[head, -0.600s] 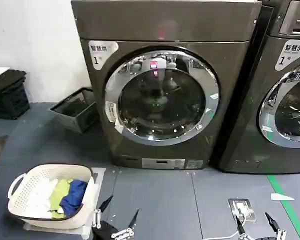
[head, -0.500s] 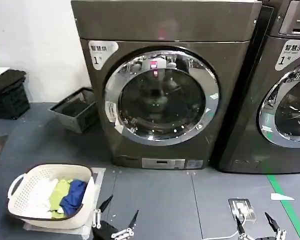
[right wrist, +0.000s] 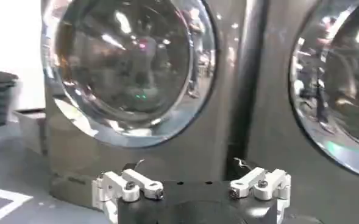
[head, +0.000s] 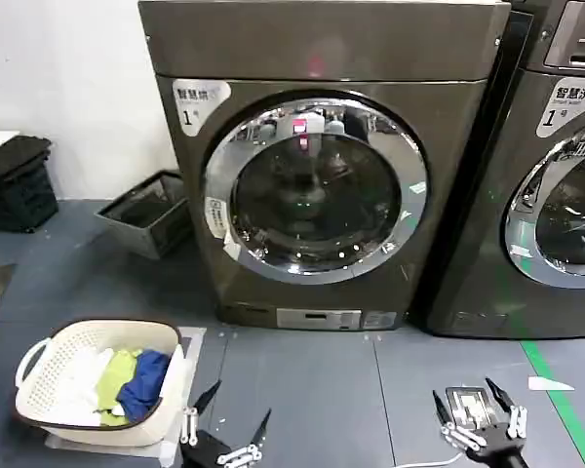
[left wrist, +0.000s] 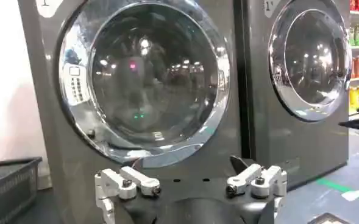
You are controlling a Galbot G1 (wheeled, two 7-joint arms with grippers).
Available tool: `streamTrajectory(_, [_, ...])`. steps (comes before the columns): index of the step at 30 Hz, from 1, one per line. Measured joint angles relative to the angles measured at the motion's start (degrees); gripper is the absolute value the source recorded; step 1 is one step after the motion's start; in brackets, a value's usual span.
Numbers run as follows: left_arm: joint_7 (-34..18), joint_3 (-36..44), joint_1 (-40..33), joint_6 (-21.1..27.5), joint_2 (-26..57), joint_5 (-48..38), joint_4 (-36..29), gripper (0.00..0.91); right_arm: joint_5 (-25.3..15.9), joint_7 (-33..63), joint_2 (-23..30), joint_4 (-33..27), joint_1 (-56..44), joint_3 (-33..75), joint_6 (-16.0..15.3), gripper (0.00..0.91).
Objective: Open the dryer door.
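Closed dryer door, right end effector low, open.

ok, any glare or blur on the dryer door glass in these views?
Head view: dryer door sharp, small bright specks and a pink reflection on the chrome ring. Left wrist view: door carries room-light reflections, left rim washed out. Right wrist view: door soft, streaky highlights.

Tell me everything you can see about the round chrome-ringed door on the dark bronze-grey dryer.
The round chrome-ringed dryer door is a large porthole: a wide shiny chrome ring around dark tinted glass that mirrors room lights. It sits shut and flush in the front of the dark bronze-grey dryer, upright, facing the robot. Small stickers sit on the ring's left edge. Nothing touches it: the left gripper and right gripper, both open, are low near the floor, well short of it.
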Motion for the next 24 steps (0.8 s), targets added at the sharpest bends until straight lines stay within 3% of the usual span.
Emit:
streamTrajectory(5, [0.0, -0.6, 0.4, 0.0, -0.1, 0.0, -0.4, 0.907, 3.4, 0.3, -5.7, -1.2, 5.3, -3.6, -1.7, 0.907])
streamTrajectory(17, [0.1, -1.3, 0.7, 0.2, -0.5, 0.4, -0.9, 0.907, 13.7, -0.1, -20.5, -4.9, 20.6, -11.4, -2.1, 0.907])
streamTrajectory(24, [0.1, -0.9, 0.5, 0.3, -0.9, 0.8, -0.9, 0.907, 16.3, -0.1, -24.8, -7.3, 31.5, -19.9, -2.0, 0.907])
